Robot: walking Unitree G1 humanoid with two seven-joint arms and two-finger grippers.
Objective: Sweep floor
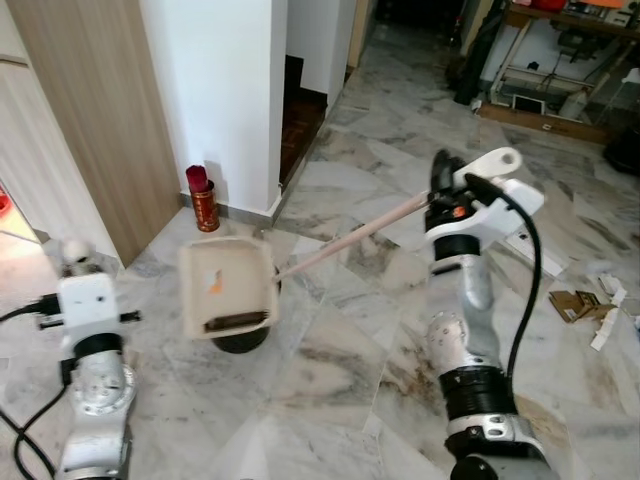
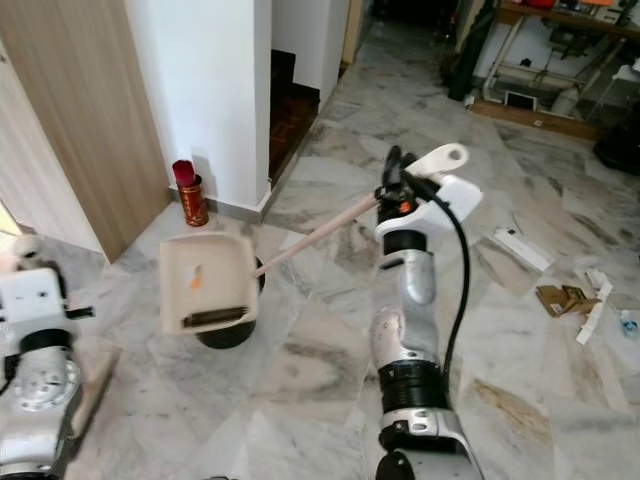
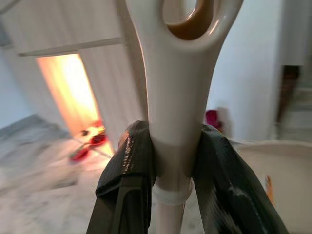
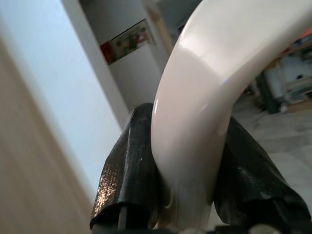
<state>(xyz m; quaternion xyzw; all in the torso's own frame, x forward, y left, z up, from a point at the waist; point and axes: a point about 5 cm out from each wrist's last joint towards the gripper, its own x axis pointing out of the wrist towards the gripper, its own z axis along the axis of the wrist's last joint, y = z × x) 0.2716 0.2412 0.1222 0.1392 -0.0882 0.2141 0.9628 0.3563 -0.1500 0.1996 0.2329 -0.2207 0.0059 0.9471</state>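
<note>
A cream dustpan (image 1: 228, 285) tilts above the marble floor, its open face towards me, with a dark round shape (image 1: 240, 340) under it. Its long pale handle (image 1: 350, 238) runs up to my right gripper (image 1: 443, 192), which is shut on it just below the looped end (image 1: 500, 160). The right wrist view has the curved cream handle (image 4: 195, 122) clamped between the black fingers (image 4: 126, 170). My left gripper (image 3: 175, 165) is shut on a cream broom handle (image 3: 178, 97) with a hanging hole. That handle's top (image 1: 75, 252) pokes up above my left wrist at the lower left.
A red canister (image 1: 203, 198) stands against the white wall corner (image 1: 225, 100). A wooden cabinet (image 1: 90, 120) is on the left, and dark stairs (image 1: 300, 115) lie behind the wall. Cardboard scraps (image 1: 578, 303) and a white strip (image 1: 530, 250) lie on the floor at right. Shelving (image 1: 560, 60) stands far back.
</note>
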